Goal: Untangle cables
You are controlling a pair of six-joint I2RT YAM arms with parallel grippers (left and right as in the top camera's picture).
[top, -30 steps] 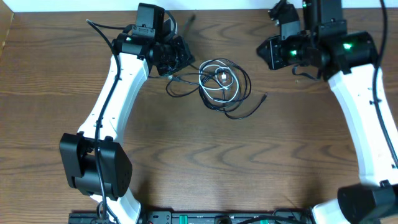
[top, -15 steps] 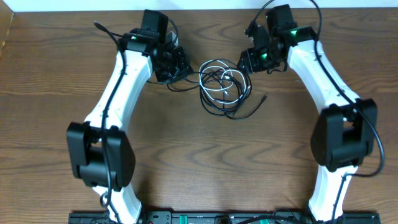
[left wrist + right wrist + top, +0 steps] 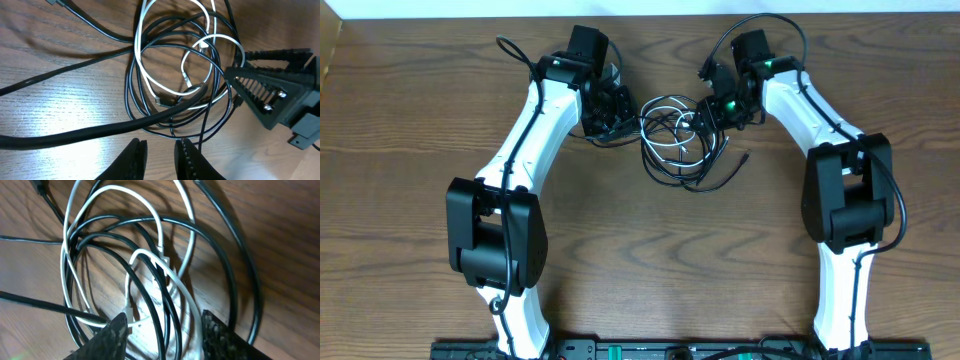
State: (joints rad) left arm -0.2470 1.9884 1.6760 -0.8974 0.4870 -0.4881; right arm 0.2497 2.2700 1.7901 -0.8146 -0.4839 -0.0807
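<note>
The cables [image 3: 675,135] lie in one tangled bundle of loops at the table's back middle. They are long black cords wound through a white one [image 3: 665,142]. A loose black plug end [image 3: 747,156] trails out to the right. My left gripper [image 3: 620,110] sits at the bundle's left edge. In the left wrist view its jaws [image 3: 160,152] stand narrowly open well above the cables. My right gripper [image 3: 710,112] is over the bundle's right side. In its wrist view it stands open [image 3: 167,330], with black and white strands [image 3: 150,265] running between its fingers.
The wooden table [image 3: 420,200] ends at a pale wall along the back. Both white arms reach in from the front corners. A black rail [image 3: 670,350] runs along the front edge. A black cord [image 3: 75,132] leads left out of the bundle.
My right arm has swung in from the far right to the bundle's right side, and its jaws have widened. My left arm has shifted slightly right toward the bundle.
</note>
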